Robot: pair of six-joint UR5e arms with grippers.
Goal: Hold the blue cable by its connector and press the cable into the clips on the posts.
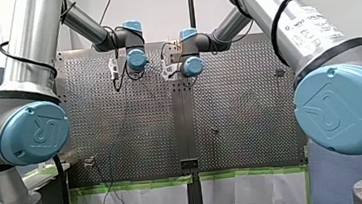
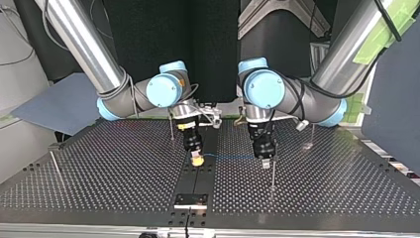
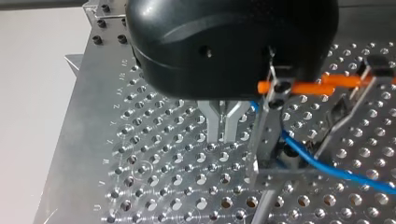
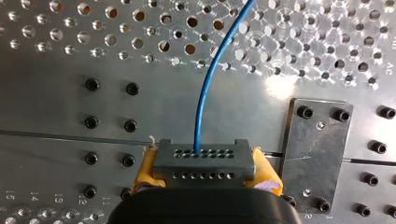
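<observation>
Thin, bendy blue cable (image 4: 205, 93), small hard connector (image 4: 204, 161).
Your right gripper (image 4: 205, 173) is clamped on the grey connector, likely the 1 firm spot to hold. The cable looks light and floppy, and it runs on to the post (image 3: 261, 135). Just beside the post, your left gripper (image 3: 223, 133) has its 2 fingers (image 3: 212, 125) pinched together.

1. Front camera: I look from behind and above the arms (image 1: 33, 51), out over the table (image 1: 249, 105).
2. Top camera: opposite, low, facing them.
3. Wrist cameras: close above the table, which all share.
</observation>
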